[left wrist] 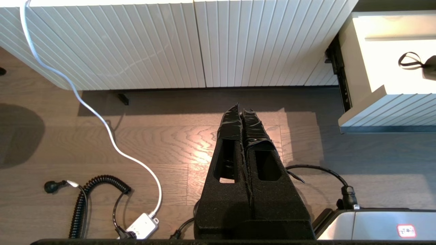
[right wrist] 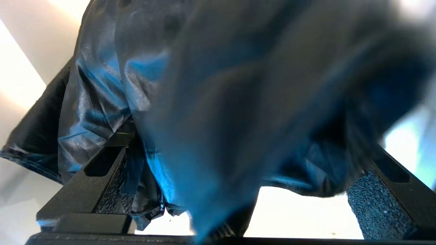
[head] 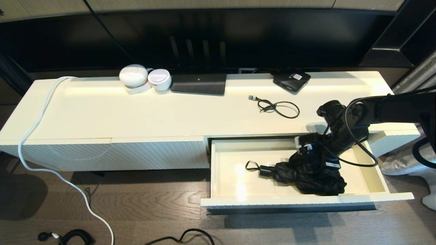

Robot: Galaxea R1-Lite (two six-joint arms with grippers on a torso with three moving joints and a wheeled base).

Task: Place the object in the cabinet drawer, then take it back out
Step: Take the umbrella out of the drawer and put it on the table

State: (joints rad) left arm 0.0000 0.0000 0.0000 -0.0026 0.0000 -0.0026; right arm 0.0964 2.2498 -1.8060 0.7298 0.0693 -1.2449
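Observation:
The cabinet drawer (head: 226,160) is pulled out at the right of the white cabinet, and its glossy cream inside shows. A black folded umbrella (head: 306,175) lies in it, its handle and wrist loop (head: 252,166) pointing left. My right gripper (head: 311,151) reaches down into the drawer onto the umbrella's bulky end. In the right wrist view its fingers (right wrist: 92,177) stand wide apart, with the umbrella fabric (right wrist: 204,85) bunched between them. My left gripper (left wrist: 242,112) hangs shut over the floor, left of the drawer front (left wrist: 385,112). The drawer's front shows no bar handle.
On the cabinet top lie a looped black cable (head: 277,107), a black box (head: 291,81), a flat black device (head: 198,83) and two white round devices (head: 133,75). A white cord (head: 34,126) trails to the floor. The diagonally ribbed panel (head: 119,154) is closed.

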